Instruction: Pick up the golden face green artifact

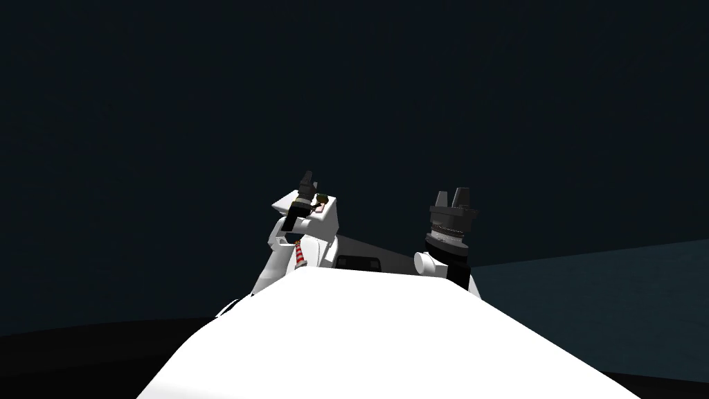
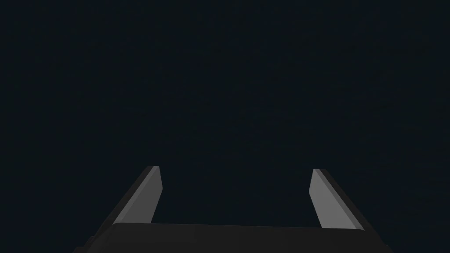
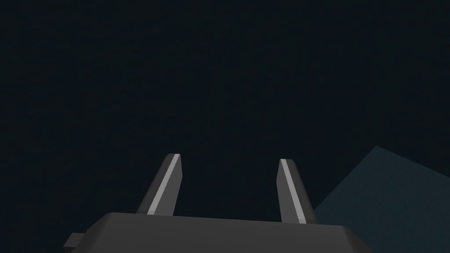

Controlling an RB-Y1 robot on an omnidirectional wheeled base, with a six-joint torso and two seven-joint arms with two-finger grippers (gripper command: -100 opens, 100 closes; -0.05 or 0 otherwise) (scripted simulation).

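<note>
Closest on the left of the head view, a small red-and-white striped thing (image 1: 299, 255) is showing against a white blocky shape (image 1: 327, 232). I cannot tell that shape apart from the left arm's own casing. Just past the striped thing, the small figure (image 1: 320, 202), green and gold with a pinkish spot, is sitting at the upper edge of the white shape. It is lying right beside the dark tip of the left arm (image 1: 305, 187), and I cannot tell whether the two are touching. The left fingers (image 2: 143, 200) are standing released, spread about a third of the wrist view apart. The gap between them is opening onto a flat, very dark surface (image 2: 228, 88). Over on the right side, well apart from the figure, the right arm (image 1: 450, 239) is pointing up and away. The right fingers (image 3: 166, 186) are standing released too, a little closer together than the left pair and gripping nothing. Beyond them a paler blue-grey plane (image 3: 386, 202) is slanting in from one corner, and in the head view it is lying low on the right. Farthest off, the very dark surface is spreading behind both arms.
</note>
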